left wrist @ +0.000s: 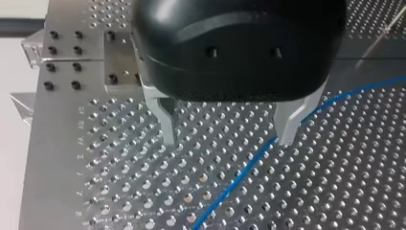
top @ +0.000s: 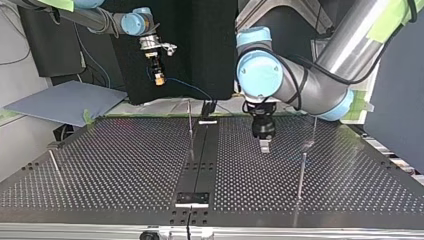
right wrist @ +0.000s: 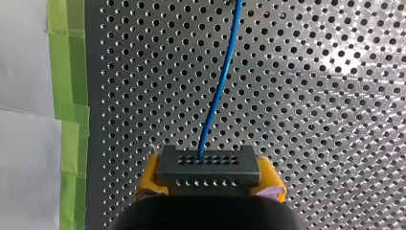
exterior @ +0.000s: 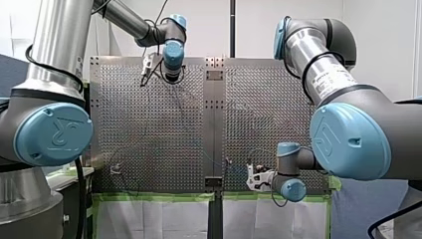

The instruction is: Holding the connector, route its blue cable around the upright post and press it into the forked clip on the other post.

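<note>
Right gripper (right wrist: 209, 179) pinches connector (right wrist: 208, 165), clear only in its wrist view; left gripper (left wrist: 229, 129) spread.

The perforated table (top: 110, 165) before me carries thin upright posts (top: 302, 175). Green tape (right wrist: 67, 96) lines its edge, a dark strip (top: 202, 160) its middle

My left arm's black gripper with metal fingers (left wrist: 227, 139) points down, spread wide. At the top view's eleven o'clock, my right arm's yellow-padded gripper (top: 159, 79) pinches a dark rectangular connector (right wrist: 208, 167).
</note>
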Tool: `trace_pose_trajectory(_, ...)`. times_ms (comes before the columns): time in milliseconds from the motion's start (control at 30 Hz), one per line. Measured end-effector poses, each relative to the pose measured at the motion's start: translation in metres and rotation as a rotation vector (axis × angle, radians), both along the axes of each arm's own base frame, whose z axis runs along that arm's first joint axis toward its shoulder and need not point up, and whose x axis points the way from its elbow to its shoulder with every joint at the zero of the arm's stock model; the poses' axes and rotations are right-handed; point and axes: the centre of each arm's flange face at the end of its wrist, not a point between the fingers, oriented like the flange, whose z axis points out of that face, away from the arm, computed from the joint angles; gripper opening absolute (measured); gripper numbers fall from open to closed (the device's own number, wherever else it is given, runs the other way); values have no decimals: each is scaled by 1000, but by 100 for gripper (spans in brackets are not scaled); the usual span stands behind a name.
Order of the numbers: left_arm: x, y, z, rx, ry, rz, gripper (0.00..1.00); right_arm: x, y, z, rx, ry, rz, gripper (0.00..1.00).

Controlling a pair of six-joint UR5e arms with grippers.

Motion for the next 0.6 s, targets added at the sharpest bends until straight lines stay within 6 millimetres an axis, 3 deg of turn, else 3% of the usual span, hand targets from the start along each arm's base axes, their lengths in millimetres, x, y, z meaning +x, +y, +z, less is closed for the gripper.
trace_pose_trajectory(600,17,15,0,6,-26,34,100,0,0,0,0,1,0,0)
